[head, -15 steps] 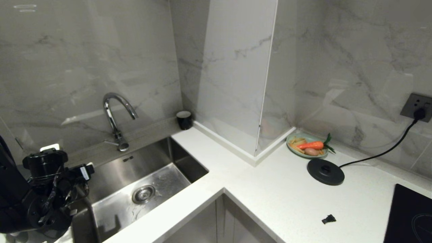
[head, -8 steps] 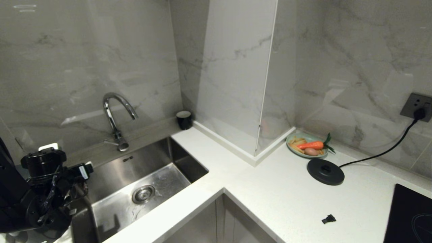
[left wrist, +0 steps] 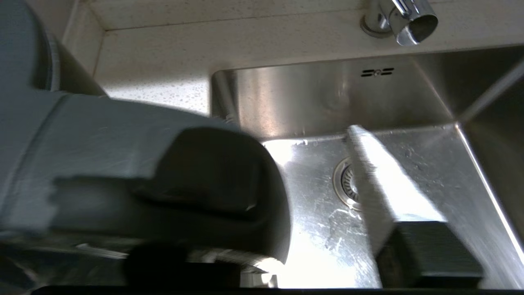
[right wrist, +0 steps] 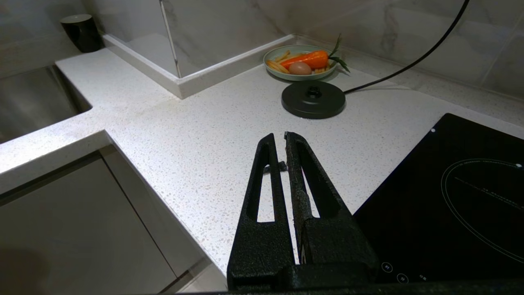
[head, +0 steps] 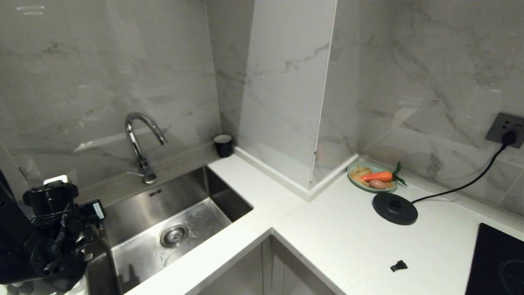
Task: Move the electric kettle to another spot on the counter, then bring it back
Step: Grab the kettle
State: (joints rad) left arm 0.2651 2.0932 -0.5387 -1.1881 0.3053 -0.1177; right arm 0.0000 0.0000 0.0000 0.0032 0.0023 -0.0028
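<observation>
Hanging left of the sink (head: pixel 135 213), the left hand (head: pixel 61 229) faces what seems the kettle (left wrist: pixel 123 135); its grip I cannot tell. Glossy and likely heavy, so take the handle. Right hand (right wrist: pixel 282 139) is clenched.

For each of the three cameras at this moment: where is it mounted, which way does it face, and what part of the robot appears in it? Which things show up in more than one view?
Head view: high, looking down at the corner counter; left arm low at its left edge.
Left wrist view: over the sink, facing the drain and faucet; a large blurred dark object fills the near side, possibly the kettle.
Right wrist view: low over the counter, facing the base disc and plate; right gripper shut.
Shared: sink with left wrist; base disc, plate, black cup with right wrist.
</observation>
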